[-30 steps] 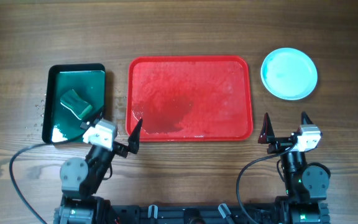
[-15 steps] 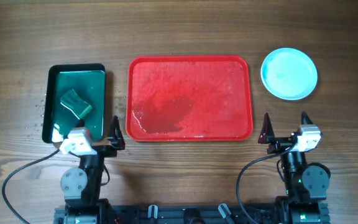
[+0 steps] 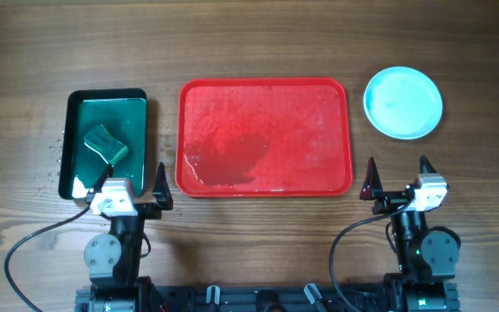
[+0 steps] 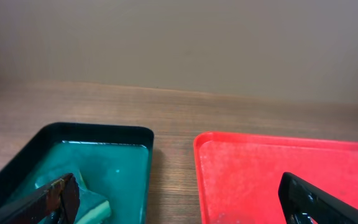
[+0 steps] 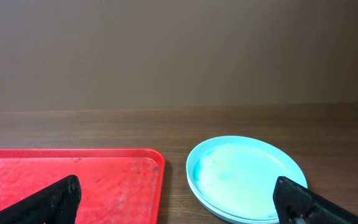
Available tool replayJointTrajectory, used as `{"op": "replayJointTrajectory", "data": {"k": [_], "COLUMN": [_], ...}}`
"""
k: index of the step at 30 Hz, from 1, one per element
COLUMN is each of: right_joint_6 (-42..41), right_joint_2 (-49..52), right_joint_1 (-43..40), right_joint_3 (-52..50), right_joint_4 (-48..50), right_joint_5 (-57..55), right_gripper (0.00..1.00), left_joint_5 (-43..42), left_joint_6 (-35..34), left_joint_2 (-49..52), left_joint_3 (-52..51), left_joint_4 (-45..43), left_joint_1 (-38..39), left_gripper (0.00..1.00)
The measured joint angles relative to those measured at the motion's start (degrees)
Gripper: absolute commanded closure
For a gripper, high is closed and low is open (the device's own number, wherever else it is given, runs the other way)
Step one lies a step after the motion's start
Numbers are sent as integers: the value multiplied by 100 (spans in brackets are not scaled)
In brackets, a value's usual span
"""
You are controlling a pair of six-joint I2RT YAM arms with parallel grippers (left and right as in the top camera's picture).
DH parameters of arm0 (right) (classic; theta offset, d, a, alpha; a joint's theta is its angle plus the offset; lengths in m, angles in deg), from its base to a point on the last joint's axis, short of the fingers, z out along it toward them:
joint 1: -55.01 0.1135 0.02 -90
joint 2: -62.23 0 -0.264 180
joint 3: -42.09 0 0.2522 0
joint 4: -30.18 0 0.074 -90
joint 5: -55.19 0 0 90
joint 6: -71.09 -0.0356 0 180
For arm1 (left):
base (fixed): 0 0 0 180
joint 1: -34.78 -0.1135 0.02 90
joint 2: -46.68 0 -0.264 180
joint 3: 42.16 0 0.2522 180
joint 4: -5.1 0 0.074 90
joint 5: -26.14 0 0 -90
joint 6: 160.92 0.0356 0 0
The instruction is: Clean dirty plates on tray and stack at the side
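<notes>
The plates [image 3: 403, 102] lay stacked on the surface [image 3: 249, 35] just right of the bare red tray [image 3: 265, 137], straight ahead of the nearer right tool [image 3: 398, 173]; it and the left tool [image 3: 132, 180] gaped empty.

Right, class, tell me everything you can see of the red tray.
The red tray is a large rectangle of glossy plastic with rounded corners and a low raised rim. It lies flat on the wooden table, long side across, between the dark green tray and the stacked plates, touching neither. No plate is on it. Its floor looks wet, speckled with droplets, with a darker pooled patch towards its near left corner.
</notes>
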State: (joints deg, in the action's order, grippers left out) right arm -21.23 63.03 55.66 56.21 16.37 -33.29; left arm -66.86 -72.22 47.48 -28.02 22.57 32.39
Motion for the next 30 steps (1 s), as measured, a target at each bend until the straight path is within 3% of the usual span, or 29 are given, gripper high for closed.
{"op": "replayJointTrajectory", "data": {"k": [20, 30], "right_joint_6": [0, 0], "right_joint_2": [0, 0], "right_joint_1": [0, 0], "right_joint_3": [0, 0], "right_joint_4": [0, 2], "right_joint_5": [0, 0], "right_gripper": [0, 0], "left_joint_5": [28, 413], "left_joint_6": [271, 251], "left_joint_2": [0, 0], "left_joint_3": [0, 0], "left_joint_4": [2, 17], "left_joint_1": [13, 396], "left_gripper": [0, 0]}}
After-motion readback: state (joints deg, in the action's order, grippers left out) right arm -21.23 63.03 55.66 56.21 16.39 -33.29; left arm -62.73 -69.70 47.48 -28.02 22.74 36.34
